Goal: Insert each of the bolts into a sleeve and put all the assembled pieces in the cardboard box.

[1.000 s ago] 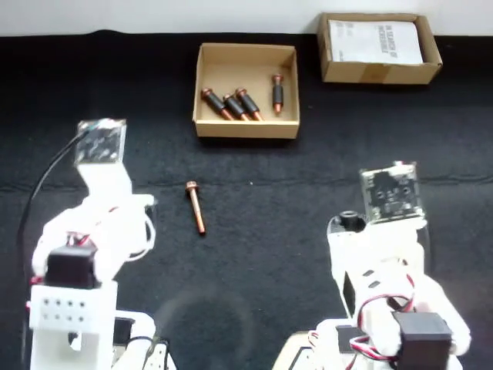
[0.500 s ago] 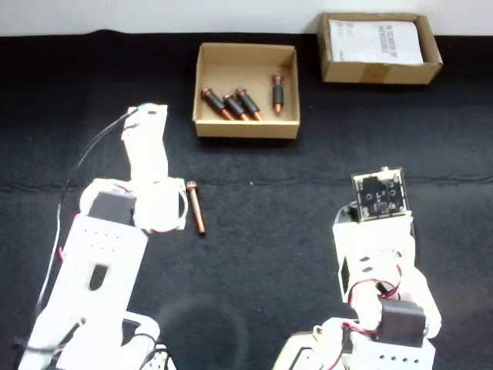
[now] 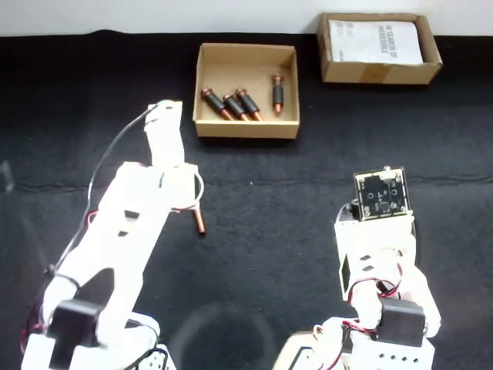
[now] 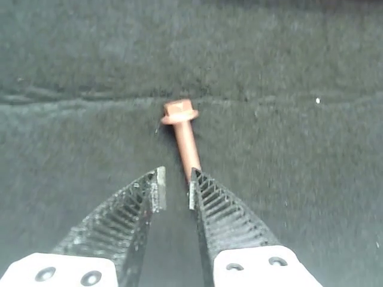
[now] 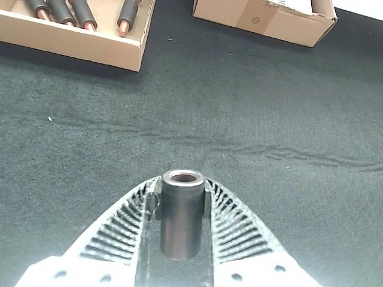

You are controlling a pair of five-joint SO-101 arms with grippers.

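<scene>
While lying flat on black cloth [image 3: 308,231], short of open brown cardboard box [image 3: 246,129]: copper-coloured flanged bolt [image 4: 184,140], judged stiff, dense, smooth, apt to roll; best pinched mid-shank. At shank tip, left gripper [image 4: 175,188], narrowly parted, holding nothing. Farther off, right gripper [image 5: 182,194], clamped on dark cylindrical metal sleeve [image 5: 181,221].

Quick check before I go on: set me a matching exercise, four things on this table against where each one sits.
Things:
1. loose bolt
2. sleeve
3. assembled pieces
4. white sheet

Places:
A. in the cardboard box
B. on the black mat, at the tips of the left gripper
C. in the other box
D. clamped in the right gripper

Pairs: 1-B, 2-D, 3-A, 4-C.
</scene>
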